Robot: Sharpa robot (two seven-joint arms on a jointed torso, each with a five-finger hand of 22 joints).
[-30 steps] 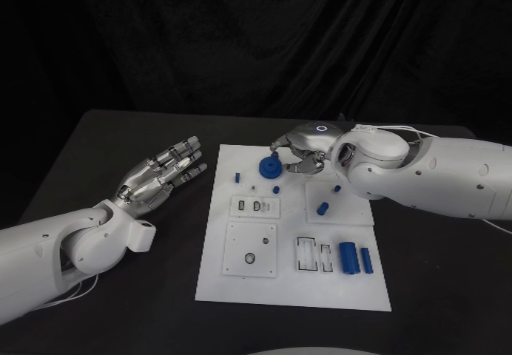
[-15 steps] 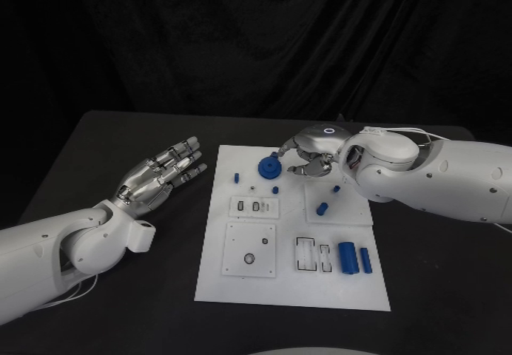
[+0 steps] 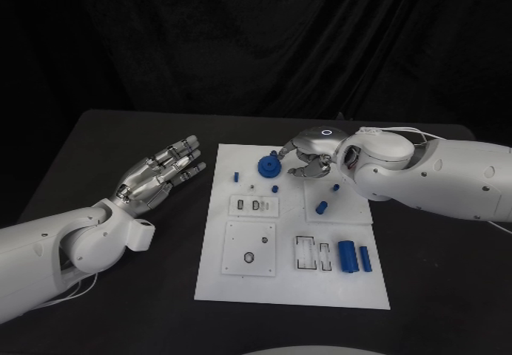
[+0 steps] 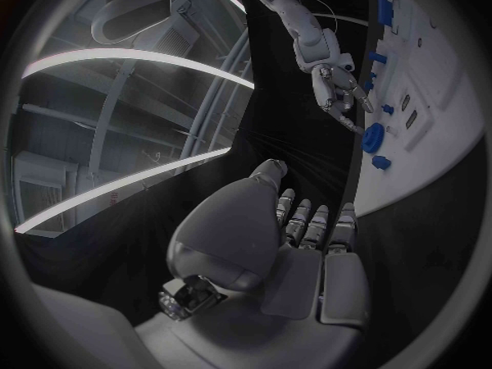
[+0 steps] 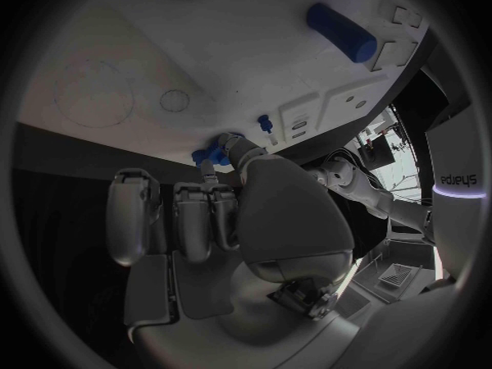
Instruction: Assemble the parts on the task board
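Note:
The white task board (image 3: 294, 285) lies mid-table. A blue round disc (image 3: 269, 168) sits near its far edge, and my right hand (image 3: 306, 158) holds thumb and a finger beside the disc, the other fingers curled in. The right wrist view shows those fingertips (image 5: 228, 143) by the blue disc (image 5: 205, 156). From the left wrist view my right hand (image 4: 336, 86) hangs beside the disc (image 4: 374, 135). My left hand (image 3: 160, 174) hovers left of the board, fingers spread and holding nothing; its palm (image 4: 298, 238) fills the left wrist view's middle.
Small blue pegs (image 3: 236, 177) (image 3: 275, 189) (image 3: 322, 209) stand on the board's far half. Two blue cylinders (image 3: 348, 257) (image 3: 366, 259) lie at the near right, beside white slotted blocks (image 3: 251, 249). Black tabletop (image 3: 128, 133) surrounds the board.
My right wrist has shifted slightly to the right with its fingertips staying at the blue disc. The left hand has not moved.

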